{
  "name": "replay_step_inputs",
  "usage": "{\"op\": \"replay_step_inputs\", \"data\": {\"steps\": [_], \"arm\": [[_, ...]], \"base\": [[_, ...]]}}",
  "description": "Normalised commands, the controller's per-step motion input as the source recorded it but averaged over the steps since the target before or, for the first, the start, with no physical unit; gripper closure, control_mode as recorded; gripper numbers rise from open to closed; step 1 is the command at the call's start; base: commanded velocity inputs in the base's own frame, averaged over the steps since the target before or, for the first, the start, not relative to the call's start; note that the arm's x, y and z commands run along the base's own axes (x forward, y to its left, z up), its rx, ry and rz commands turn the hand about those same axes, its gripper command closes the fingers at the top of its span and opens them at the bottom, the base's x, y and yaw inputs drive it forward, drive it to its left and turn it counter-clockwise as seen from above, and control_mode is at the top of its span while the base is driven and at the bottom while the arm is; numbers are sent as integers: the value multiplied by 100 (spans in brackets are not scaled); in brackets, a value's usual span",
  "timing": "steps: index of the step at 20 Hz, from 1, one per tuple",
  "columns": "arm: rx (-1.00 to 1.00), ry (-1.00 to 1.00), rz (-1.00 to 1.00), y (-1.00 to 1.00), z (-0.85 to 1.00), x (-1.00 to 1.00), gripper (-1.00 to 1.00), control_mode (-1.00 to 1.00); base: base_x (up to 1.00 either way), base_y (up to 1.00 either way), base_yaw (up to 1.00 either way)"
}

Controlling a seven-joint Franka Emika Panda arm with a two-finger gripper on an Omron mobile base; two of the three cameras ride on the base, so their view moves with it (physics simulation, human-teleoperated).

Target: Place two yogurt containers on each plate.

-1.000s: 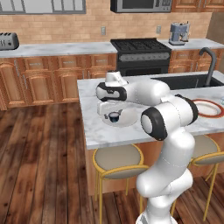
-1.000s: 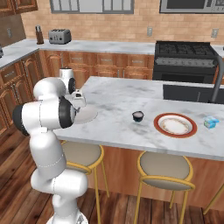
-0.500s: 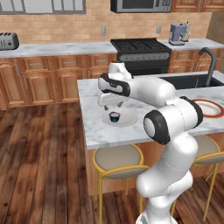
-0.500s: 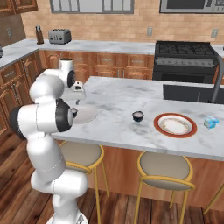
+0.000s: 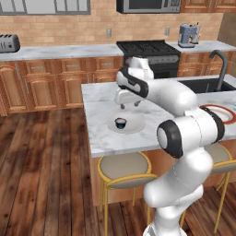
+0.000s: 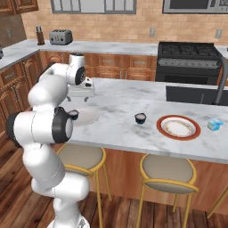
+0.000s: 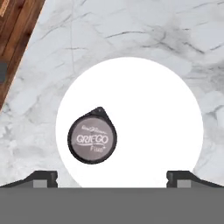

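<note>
Yogurt cup (image 7: 92,140) sits alone on the pale plate (image 7: 144,109) beneath the spread, empty gripper (image 7: 112,175).

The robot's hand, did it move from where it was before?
Yes. The gripper has gone up, away from the yogurt cup on the pale plate, and its jaws are open.

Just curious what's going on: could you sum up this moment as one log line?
jaws: open, above pale plate | dark yogurt cup: on that plate | second dark cup: on counter | red-rimmed plate: bare
</note>
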Motion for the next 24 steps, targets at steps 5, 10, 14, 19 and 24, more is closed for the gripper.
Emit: {"op": "replay_step_inputs", "data": {"steps": [5, 10, 14, 19, 24], "arm": [[4, -8, 0, -62, 21, -66, -100, -100], [3, -14, 0, -59, 24, -85, -100, -100], [0, -14, 0, -64, 20, -62, -100, -100], [-4, -3, 0, -63, 6, -19, -100, -100], [-20, 15, -16, -42, 0, 16, -100, -100]], "base": [[0, 0, 0], [0, 0, 0], [0, 0, 0], [0, 0, 0], [0, 0, 0]]}}
